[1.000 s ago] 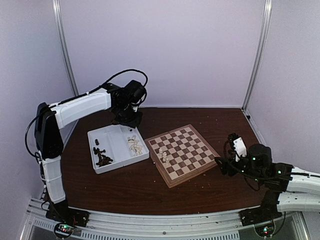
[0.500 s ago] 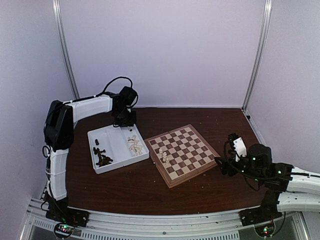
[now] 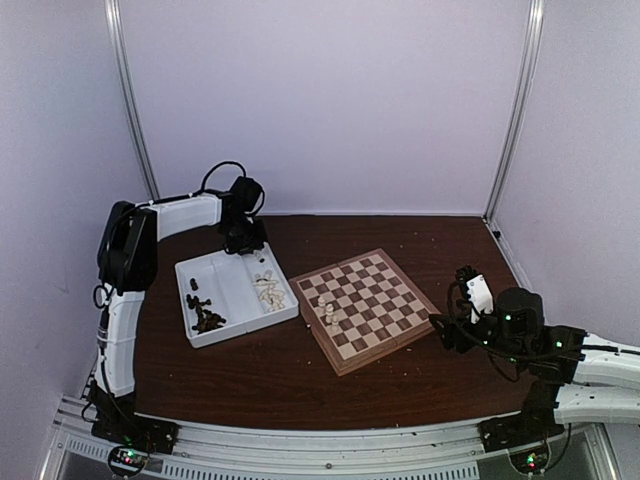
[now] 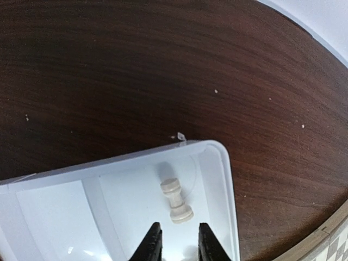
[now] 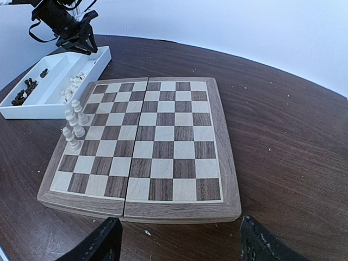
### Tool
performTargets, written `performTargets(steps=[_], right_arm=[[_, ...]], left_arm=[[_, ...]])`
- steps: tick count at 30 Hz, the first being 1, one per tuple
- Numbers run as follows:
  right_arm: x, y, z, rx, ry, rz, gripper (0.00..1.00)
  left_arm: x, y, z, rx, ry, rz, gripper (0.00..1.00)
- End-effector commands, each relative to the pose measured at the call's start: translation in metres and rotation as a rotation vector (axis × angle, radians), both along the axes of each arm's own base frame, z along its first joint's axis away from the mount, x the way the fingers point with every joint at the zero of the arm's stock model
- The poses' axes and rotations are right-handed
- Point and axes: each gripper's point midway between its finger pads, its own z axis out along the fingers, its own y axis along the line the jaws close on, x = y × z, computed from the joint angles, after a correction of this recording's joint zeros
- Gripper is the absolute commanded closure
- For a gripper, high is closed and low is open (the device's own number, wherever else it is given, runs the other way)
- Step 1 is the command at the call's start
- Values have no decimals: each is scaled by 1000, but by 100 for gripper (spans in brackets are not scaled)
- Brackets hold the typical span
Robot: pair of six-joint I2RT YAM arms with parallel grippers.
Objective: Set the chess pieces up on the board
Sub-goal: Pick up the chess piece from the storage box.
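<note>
Between lilac walls (image 3: pixel 330 100), the board (image 3: pixel 382 300) rests on a dark table (image 3: pixel 260 375).

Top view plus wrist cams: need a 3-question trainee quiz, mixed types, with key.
1. True or false: the right gripper holds a chess piece.
2. Which hangs over the tray? A) left gripper B) right gripper C) neither
3. How does the cream piece just ahead of the left gripper's fingertips lie?
Key: 1 false, its jaws stand open and empty; 2 A; 3 on its side, inside the tray.
</note>
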Motion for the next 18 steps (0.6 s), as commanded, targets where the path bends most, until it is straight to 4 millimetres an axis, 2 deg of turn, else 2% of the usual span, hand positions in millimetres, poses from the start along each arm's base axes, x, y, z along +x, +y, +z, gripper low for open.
performTargets(steps=[1, 11, 13, 15, 18], right_arm=[[1, 0, 1, 10, -8, 1, 25], [1, 0, 1, 11, -8, -1, 25], [1, 0, 1, 10, -8, -3, 24], [1, 0, 1, 10, -7, -2, 25], [1, 0, 1, 10, -8, -2, 24]], left_arm=[[16, -13, -11, -64, 3, 22, 74], [14, 3, -50, -3, 96, 163, 72], [13, 3, -53, -2, 106, 159, 76], [11, 3, -55, 4, 112, 154, 89], [6, 7, -51, 21, 124, 153, 93]])
